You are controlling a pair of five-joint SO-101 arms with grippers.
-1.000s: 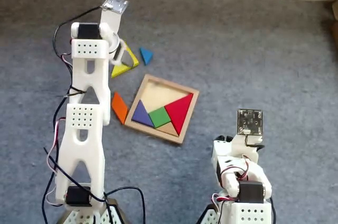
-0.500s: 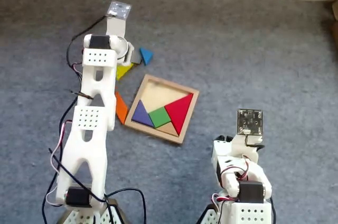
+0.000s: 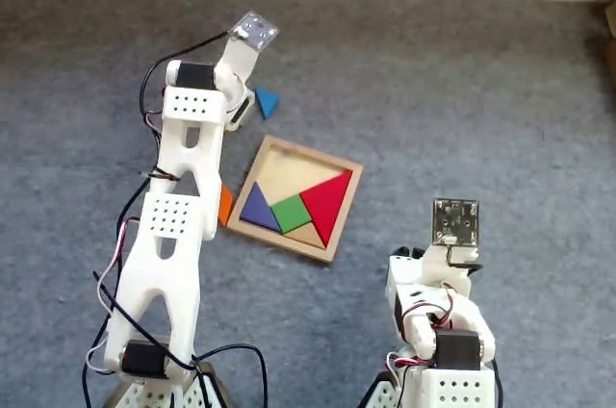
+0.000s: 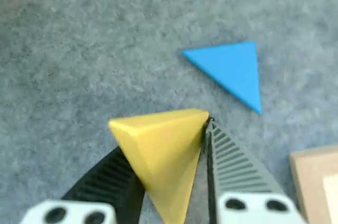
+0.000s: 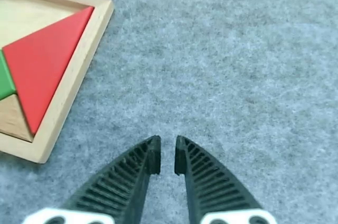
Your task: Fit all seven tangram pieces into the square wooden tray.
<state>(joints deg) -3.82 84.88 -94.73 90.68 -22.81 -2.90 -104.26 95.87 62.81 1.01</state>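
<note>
Pinching the tilted yellow triangle (image 4: 158, 155) between closed jaws just beside the blue triangle (image 4: 229, 71), far-left of the tray (image 3: 347, 215), the left gripper (image 4: 161, 139) may let it twist, landing skewed across the rim.

Left pincer (image 4: 165, 142) clamped; right pincer (image 5: 163, 154) closed.
</note>
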